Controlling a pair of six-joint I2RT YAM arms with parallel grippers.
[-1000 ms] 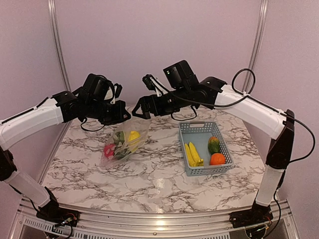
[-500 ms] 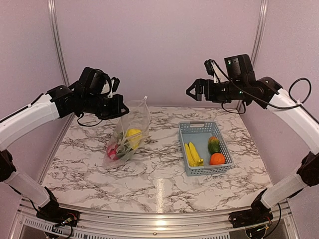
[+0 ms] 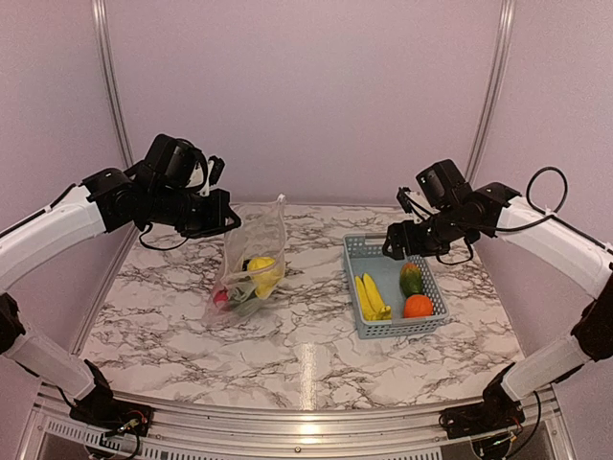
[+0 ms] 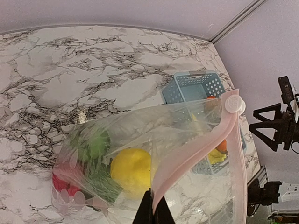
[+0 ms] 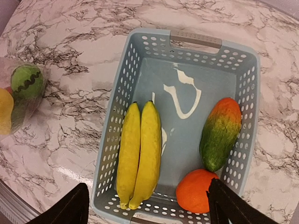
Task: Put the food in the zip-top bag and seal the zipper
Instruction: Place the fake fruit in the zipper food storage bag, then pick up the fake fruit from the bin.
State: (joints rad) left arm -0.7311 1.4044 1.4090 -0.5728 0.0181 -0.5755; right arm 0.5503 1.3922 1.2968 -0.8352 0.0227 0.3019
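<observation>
Overhead, the left hand (image 3: 228,213) was clenched on the pinkish-white zipper strip (image 4: 187,156) of a clear, crinkly zip-top plastic bag (image 3: 251,264). It held the bag up at the left of the white marble-patterned counter (image 3: 287,355), with the bag's lower end apparently resting on the surface. Inside lay a yellow toy pepper (image 4: 131,170), a green toy vegetable (image 4: 96,142) and a red-pink toy piece (image 4: 63,183).

At the right, the right hand (image 3: 395,242) hovered released, fingers spread wide and holding nothing. Below it was a grey-blue slotted plastic basket (image 5: 196,39) containing a pair of yellow toy bananas (image 5: 140,154), a green-and-orange toy fruit (image 5: 219,133) and a round orange toy fruit (image 5: 196,191).

The bag was pinched at one spot only, so its mouth looked slack, though wide open. A fruit carried over could probably strike the strip and drop onto the counter, or tug the bag out of the grip. The glossy, rounded toys might squirt from the fingers. The two fruits sat close to the basket's right wall, so a finger could catch that wall and drag the basket.
</observation>
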